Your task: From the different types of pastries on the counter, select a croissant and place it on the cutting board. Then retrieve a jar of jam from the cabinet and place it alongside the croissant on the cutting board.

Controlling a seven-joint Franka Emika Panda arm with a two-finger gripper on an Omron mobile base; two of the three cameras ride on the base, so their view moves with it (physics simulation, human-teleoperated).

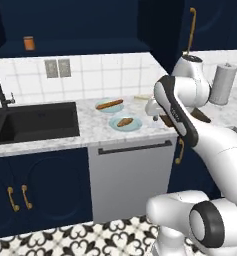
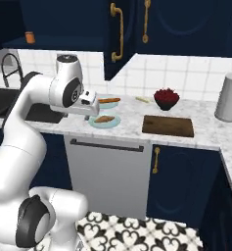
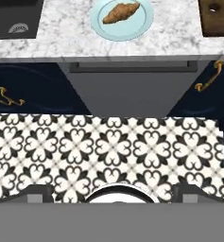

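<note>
Your gripper (image 3: 111,196) hangs over the patterned floor (image 3: 108,151), jaws apart and empty. The small golden-brown croissant (image 3: 120,12) lies on a pale blue plate (image 3: 142,26) on the marbled desk (image 3: 61,28), left of the dark brown wooden cutting board (image 2: 167,125).

The counter (image 1: 90,131) of white-grey marble ran across the middle, with a black sink (image 1: 32,121) set into it at the left and a dark tap (image 1: 0,92) behind. Two pale blue plates sat near each other on the stone: the farther plate (image 1: 109,105) carried the long bread stick (image 1: 110,104), the nearer plate (image 1: 125,123) carried the croissant (image 1: 124,122). The white arm (image 1: 190,120) rose from the lower right and bent over the counter's right part, hiding much of it. A grey paper-towel roll (image 1: 223,83) stood upright at the far right. A small orange jar (image 1: 29,43) stood in the open navy cabinet (image 1: 70,25) above. A grey dishwasher front (image 1: 131,177) sat below the plates.
</note>
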